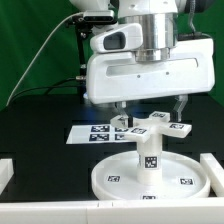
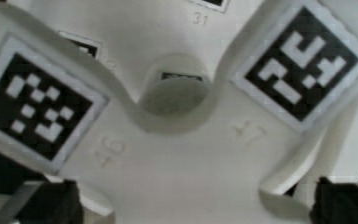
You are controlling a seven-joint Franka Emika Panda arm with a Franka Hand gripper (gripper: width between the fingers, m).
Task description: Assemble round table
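The large round disc lies rim-up on the black table. The short post stands upright at its middle, and the cross-shaped base sits on top of the post. My gripper hangs just above the cross, open, with one finger on each side of it. In the wrist view the cross-shaped base fills the picture, showing two tagged arms and the notch between them. The gripper straddles the cross's middle; its dark fingertips stand wide of the white plastic. Nothing is held.
The marker board lies flat behind the disc at the exterior view's left. White border rails run along the left, the right and the front. A green backdrop stands behind the arm.
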